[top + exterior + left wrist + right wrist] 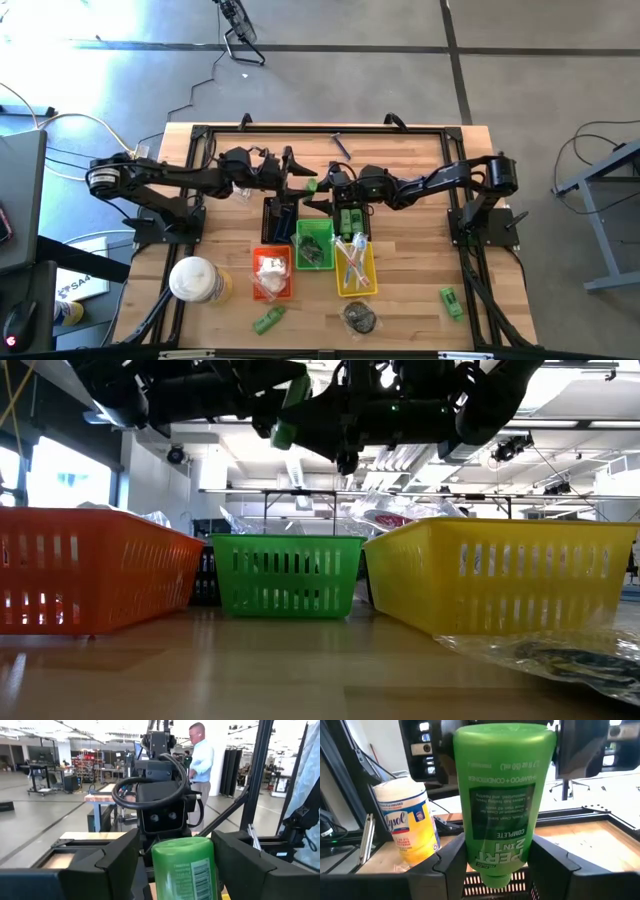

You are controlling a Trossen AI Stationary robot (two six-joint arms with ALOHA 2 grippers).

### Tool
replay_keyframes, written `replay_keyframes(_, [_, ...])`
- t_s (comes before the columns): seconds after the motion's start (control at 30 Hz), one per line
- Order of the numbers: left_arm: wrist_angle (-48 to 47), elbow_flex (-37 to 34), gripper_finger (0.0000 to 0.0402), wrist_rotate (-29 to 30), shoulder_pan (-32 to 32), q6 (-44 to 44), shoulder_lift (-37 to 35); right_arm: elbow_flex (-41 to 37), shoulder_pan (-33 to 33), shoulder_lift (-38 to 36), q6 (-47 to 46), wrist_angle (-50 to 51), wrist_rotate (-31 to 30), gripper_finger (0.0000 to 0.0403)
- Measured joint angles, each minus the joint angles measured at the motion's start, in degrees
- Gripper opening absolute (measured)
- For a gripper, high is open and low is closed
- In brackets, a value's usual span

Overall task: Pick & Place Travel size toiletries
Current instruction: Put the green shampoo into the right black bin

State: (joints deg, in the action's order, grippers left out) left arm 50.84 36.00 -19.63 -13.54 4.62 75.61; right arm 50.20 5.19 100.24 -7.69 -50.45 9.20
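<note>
The two arms meet in the air above the baskets. The right gripper (497, 852) holds a green bottle (502, 795). The left gripper (182, 862) is open around its other end. The green basket (314, 243), yellow basket (374, 268) and orange basket (272, 274) have things inside. Two green tubes (267, 320) (451, 301) lie on the table (420, 190), not yet put away.

This is a big open robotics lab or workshop hall: polished concrete floor (520, 70) with loose cables, a wooden workbench (410, 300) inside a black metal frame, strip lights and exposed ceiling ducts (560, 485), equipment carts and more benches behind, and a person (200, 762) standing nearby.
</note>
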Motion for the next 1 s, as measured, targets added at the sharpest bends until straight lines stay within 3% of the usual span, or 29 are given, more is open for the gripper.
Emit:
replay_keyframes(0.23, [-3.36, 0.04, 0.0239, -0.02, -0.02, -1.87, -3.25, 0.05, 0.0, -1.46, -0.02, 2.95, 0.09, 0.0176])
replay_keyframes(0.63, [-12.95, 0.04, 0.0239, 2.8, -0.02, -3.31, -8.42, 0.05, 0.42, -13.87, -3.93, 31.8, -0.75, 0.0176])
replay_keyframes(1.0, [-15.08, 0.05, 0.0239, 3.99, 0.0, -3.31, -8.49, -0.01, -0.09, -17.33, -6.89, 58.95, -9.18, 0.0176])
